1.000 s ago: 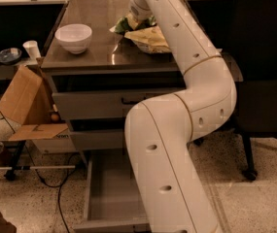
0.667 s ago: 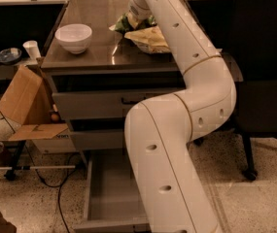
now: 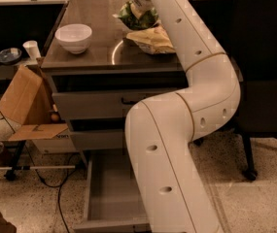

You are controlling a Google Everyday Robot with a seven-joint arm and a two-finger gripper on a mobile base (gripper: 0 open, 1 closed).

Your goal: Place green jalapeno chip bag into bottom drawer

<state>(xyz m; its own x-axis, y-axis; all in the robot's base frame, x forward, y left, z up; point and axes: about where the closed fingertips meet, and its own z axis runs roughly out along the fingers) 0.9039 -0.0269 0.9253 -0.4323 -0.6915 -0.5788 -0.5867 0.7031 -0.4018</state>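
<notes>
The green jalapeno chip bag is being lifted, crinkled, off the back of the cabinet top, just behind a tan-yellow chip bag. My gripper is right on the green bag's upper side, mostly hidden by my own white wrist. The bottom drawer is pulled out at floor level, showing a flat grey interior. My large white arm crosses in front of its right part.
A white bowl stands on the left of the cabinet top. The two upper drawers are closed. An open cardboard box and cables lie at the left. A black office chair stands at the right.
</notes>
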